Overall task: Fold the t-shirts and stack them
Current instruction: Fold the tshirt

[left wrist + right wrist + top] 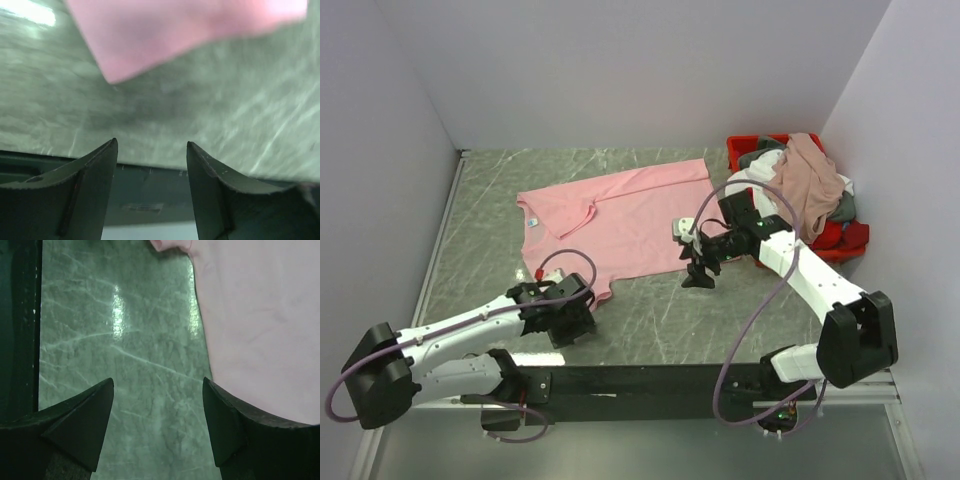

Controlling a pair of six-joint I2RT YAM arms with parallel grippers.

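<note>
Light pink t-shirt (610, 222) spread flat on marbled green bench (490, 200), left claw (572, 325) low by its near-left corner, right claw (700, 278) pointing down at its near-right hem, red bin (748, 150) far right, dusty rose shirt (810, 180) heaped on top, red cloth (842, 238) spilling over near side

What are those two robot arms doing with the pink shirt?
A pink shirt lies spread on the table, not folded yet. Both grippers are open and hold nothing: the left gripper hovers by its near corner, the right gripper by its right edge. More shirts wait heaped in the red bin.
</note>
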